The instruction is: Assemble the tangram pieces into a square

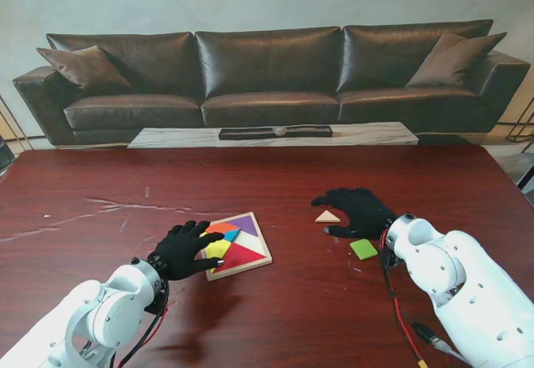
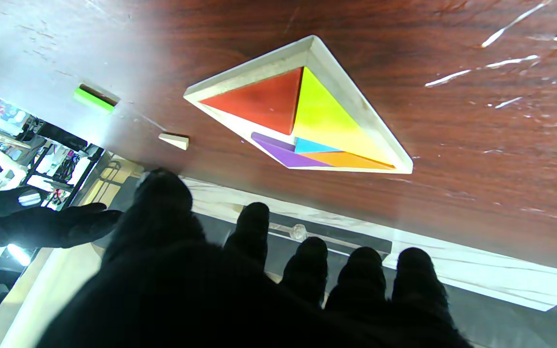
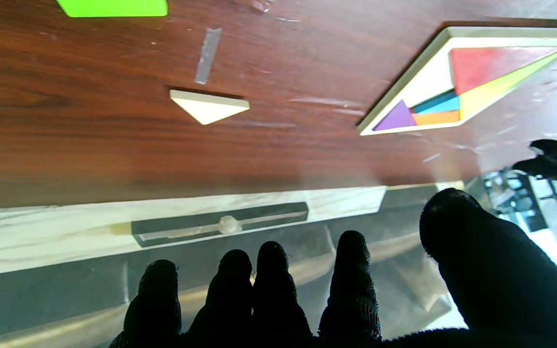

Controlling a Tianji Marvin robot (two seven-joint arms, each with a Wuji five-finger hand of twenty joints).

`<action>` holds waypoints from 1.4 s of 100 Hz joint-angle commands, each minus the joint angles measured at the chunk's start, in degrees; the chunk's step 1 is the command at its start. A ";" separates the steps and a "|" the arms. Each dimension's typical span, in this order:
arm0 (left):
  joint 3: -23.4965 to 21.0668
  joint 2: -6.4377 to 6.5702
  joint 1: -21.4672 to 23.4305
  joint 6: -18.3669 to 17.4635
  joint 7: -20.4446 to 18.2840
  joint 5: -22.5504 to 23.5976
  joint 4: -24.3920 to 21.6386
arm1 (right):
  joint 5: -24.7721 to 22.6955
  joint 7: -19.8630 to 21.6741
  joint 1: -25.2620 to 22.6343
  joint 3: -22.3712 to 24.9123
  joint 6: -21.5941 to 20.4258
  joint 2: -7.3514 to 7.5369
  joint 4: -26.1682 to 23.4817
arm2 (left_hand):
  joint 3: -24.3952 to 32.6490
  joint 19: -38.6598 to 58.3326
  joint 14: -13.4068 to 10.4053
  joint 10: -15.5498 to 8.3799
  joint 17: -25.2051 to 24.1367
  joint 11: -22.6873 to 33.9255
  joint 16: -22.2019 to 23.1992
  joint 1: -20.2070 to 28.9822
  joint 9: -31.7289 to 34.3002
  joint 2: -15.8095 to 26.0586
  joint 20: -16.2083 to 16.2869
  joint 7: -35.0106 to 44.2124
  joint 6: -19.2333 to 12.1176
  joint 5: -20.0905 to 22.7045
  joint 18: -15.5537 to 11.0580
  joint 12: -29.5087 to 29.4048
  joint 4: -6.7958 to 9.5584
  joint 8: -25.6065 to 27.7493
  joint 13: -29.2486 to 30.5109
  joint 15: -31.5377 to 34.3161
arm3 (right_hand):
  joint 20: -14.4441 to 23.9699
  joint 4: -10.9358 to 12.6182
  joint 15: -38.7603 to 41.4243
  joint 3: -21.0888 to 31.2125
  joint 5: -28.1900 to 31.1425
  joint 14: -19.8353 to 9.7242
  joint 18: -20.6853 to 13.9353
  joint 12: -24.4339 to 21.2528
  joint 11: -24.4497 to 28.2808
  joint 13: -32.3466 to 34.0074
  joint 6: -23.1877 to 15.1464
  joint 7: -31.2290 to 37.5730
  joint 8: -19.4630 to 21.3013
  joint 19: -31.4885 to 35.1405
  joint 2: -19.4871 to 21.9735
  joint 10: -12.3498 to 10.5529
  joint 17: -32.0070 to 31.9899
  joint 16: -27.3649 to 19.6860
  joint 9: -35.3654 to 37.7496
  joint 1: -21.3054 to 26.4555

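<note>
The wooden tray [image 1: 242, 269] lies on the table left of centre, holding red [image 1: 240, 255], yellow [image 1: 217, 249], blue [image 1: 231, 235], orange [image 1: 222, 228] and purple [image 1: 244, 224] pieces. A bare patch of tray floor [image 3: 428, 82] shows beside the red piece [image 3: 491, 65]. My left hand [image 1: 185, 249] hovers open over the tray's left side, fingers spread. A cream triangle [image 1: 327, 216] and a green piece [image 1: 364, 249] lie loose to the right. My right hand [image 1: 359, 209] is open, its fingertips near the cream triangle [image 3: 208, 106] and holding nothing.
The dark red table top [image 1: 100, 184] bears pale scratches at its left. Beyond its far edge stand a low marble coffee table [image 1: 275, 135] and a brown leather sofa [image 1: 267, 68].
</note>
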 commanded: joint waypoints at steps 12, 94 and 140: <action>-0.08 -0.03 0.13 -0.03 0.09 -0.45 -0.03 | -2.43 2.90 -0.03 1.36 0.91 0.61 -0.09 | -0.93 -0.06 -0.55 0.35 0.14 -1.10 1.02 0.03 -2.20 1.25 1.25 -0.88 0.36 -1.45 0.20 0.63 2.77 0.37 -1.42 -1.25 | -4.01 -1.35 0.64 3.49 -1.59 0.40 0.32 1.18 2.30 0.97 -2.54 1.42 -1.19 5.82 -4.11 0.97 -1.34 -1.12 -1.09 -3.21; 0.12 0.05 -0.15 0.06 -0.60 -1.04 0.06 | -9.22 5.26 3.40 0.94 -3.02 2.41 10.96 | -0.90 1.49 -0.59 0.08 0.13 -1.10 2.24 0.85 -2.15 0.72 1.38 -0.71 -0.14 -1.34 0.69 1.03 2.82 0.49 -1.34 -1.16 | -7.86 -3.14 3.07 14.63 -1.56 -0.93 0.74 2.70 6.28 1.61 -4.43 0.01 -3.64 16.08 -15.65 -2.04 -2.62 -1.59 -0.94 -3.22; 0.54 0.09 -0.48 0.29 -0.93 -1.28 0.16 | -10.56 -1.08 7.59 -5.81 -1.67 2.32 18.94 | -0.83 2.47 -0.75 -0.33 0.27 -1.11 2.79 1.52 -2.11 0.44 1.33 -0.63 -0.19 -1.24 0.75 1.06 2.85 0.51 -1.28 -1.07 | -9.02 -3.47 3.00 16.71 -2.02 -3.27 -0.86 1.96 4.55 -0.14 -4.97 0.68 -2.73 14.38 -16.82 -4.65 -1.97 -1.75 -0.74 -2.65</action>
